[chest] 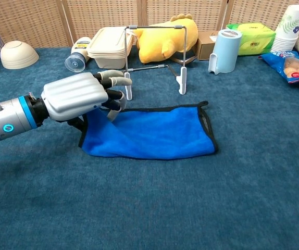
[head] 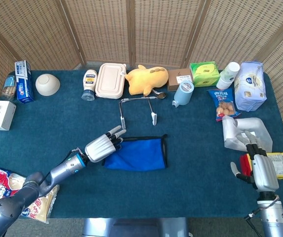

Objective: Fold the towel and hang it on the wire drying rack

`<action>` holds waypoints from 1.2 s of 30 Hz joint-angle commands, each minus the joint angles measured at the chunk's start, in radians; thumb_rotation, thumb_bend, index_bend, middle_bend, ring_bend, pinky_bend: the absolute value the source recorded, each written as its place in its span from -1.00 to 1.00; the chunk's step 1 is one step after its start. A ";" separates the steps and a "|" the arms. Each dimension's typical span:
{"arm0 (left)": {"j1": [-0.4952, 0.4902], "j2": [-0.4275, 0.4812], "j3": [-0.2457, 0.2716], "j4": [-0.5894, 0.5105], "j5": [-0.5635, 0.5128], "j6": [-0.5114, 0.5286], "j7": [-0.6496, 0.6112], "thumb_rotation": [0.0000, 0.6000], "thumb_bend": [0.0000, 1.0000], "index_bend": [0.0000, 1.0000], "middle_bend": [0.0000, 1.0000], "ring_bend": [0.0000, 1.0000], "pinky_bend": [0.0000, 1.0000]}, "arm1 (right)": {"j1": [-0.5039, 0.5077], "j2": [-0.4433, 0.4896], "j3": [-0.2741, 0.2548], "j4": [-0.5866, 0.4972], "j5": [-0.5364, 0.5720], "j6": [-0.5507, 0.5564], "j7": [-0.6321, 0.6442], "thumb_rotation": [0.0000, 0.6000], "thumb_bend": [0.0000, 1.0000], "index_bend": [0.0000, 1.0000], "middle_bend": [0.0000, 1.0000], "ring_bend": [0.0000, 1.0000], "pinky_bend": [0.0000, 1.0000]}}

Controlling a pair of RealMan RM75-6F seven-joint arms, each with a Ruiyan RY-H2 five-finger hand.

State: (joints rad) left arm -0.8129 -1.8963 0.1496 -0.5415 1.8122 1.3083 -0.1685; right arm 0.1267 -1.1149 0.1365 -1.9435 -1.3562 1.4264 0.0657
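My left hand (chest: pixel 79 96) pinches the far-left corner of the blue towel (chest: pixel 152 133), lifting that corner just off the worktop (chest: pixel 154 208); the rest of the towel lies flat, folded into a long band. From the towel, the wire drying rack (chest: pixel 154 54) stands at 12 o'clock, close beyond its far edge and not touching it. Behind the rack sit a yellow plush toy (head: pixel 145 79) and a cream lunch box (head: pixel 110 80). My right hand (head: pixel 260 168) hovers at the worktop's right edge, about 3 o'clock from the towel and well apart from it, fingers loosely spread and gripping nothing, just beside a crumpled clear bag (head: pixel 245 131).
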 commanded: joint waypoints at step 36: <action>-0.108 0.671 -0.475 -1.270 -0.717 -0.237 0.452 1.00 0.03 0.51 -0.16 -0.57 -1.00 | -0.001 -0.070 -0.015 0.161 -0.031 -0.029 0.161 1.00 -0.30 -0.70 -0.91 -1.00 -1.00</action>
State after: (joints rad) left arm -0.9002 -1.2323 -0.3023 -1.7965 1.1311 1.0890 0.2496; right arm 0.1263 -1.1824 0.1219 -1.7877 -1.3865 1.3979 0.2212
